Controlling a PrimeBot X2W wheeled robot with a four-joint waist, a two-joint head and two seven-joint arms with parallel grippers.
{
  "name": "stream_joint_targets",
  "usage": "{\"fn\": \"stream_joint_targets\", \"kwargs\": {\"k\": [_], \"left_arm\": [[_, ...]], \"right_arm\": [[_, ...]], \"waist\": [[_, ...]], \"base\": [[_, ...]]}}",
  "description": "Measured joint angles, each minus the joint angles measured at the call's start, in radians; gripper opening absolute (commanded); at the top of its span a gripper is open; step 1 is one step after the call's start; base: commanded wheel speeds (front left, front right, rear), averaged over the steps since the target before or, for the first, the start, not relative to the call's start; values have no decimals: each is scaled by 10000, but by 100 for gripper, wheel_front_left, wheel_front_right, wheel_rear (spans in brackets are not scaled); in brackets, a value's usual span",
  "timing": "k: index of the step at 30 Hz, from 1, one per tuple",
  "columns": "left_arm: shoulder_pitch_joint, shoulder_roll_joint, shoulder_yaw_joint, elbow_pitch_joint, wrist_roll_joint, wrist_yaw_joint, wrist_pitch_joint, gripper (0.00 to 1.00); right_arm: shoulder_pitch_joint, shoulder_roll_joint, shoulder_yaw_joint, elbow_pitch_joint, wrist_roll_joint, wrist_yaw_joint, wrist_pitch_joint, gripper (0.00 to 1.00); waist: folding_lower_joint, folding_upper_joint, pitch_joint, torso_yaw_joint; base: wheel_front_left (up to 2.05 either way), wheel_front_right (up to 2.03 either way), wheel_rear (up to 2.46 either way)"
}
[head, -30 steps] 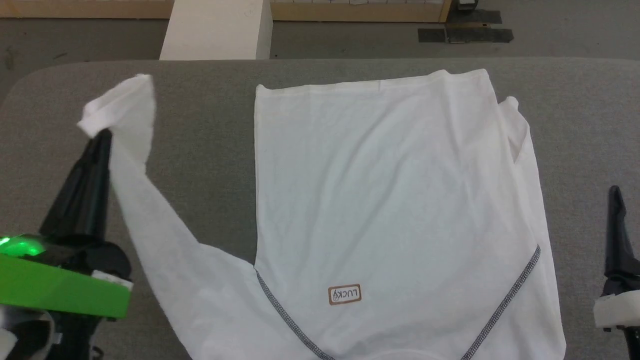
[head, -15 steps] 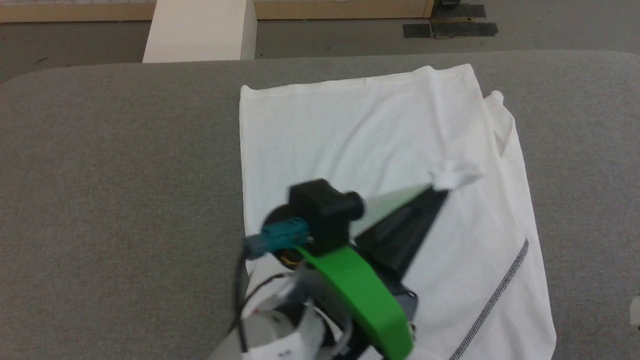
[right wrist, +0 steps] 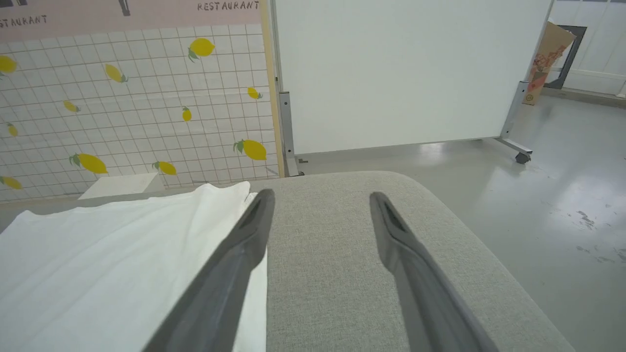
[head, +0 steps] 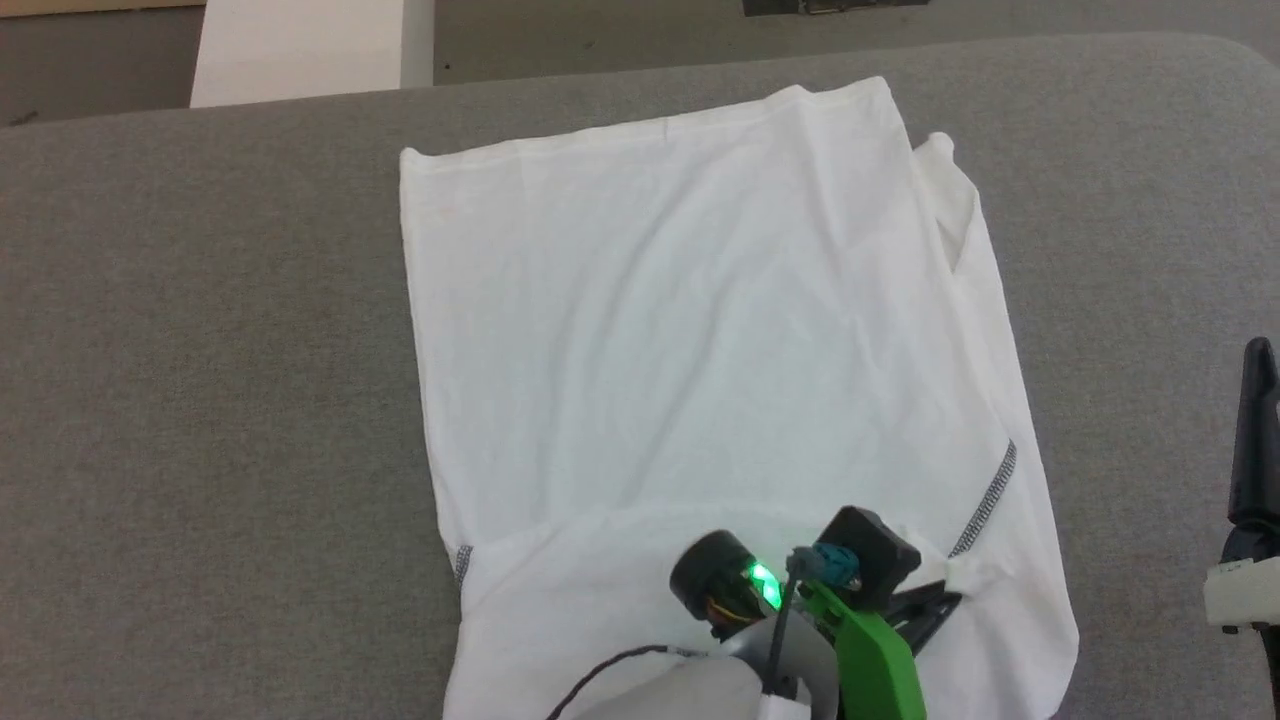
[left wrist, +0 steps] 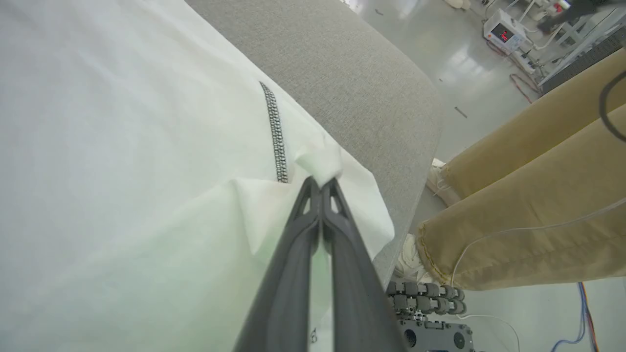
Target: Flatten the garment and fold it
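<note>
RESTAURANT, perhaps twice, on wall panel

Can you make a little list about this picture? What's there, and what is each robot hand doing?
shirt: white, spread on the grey table
sleeve: folded across the shirt's near end
left gripper: shut, pinching the sleeve's end
right gripper: open, empty, above the table beside the shirt
legs: a person's, in tan trousers, beside the table

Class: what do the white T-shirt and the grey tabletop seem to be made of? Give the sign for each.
White thin T-shirt: probably a light knit fabric, matt; it drapes and creases softly. Grey tabletop covering: looks like woven or felted cloth, matt; a fine speckled weave shows.
</note>
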Motion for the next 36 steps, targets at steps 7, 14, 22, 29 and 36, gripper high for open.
{"fn": "stream_joint_targets", "kwargs": {"k": [7,14,22,29,36], "left_arm": [[-725,2,-1342,1695,-1168,359,-479,100],[-1795,-12,-1091,903,-2740,669,-1914,100],[-2490,1158,754,161,-2155,2015,-3988,100],[-982,3586,2265,-2251,-1375,3547,-4544,100],[1721,4646,4755,-4673,418,4892,-4615,100]], "right_arm": [[-110,0,303,316,-4,0,-33,100],[-133,-2,384,330,-115,0,75,100],[105,0,681,274,-153,0,291,100],[300,2,963,247,-150,0,349,100],[314,2,1174,295,-79,0,362,100]], "waist": [[0,0,250,-417],[0,0,-3,-33],[1,0,-457,424],[0,0,-676,816],[1,0,-599,1065]], "base": [[0,0,0],[0,0,0],[0,0,0],[0,0,0],[0,0,0]]}}
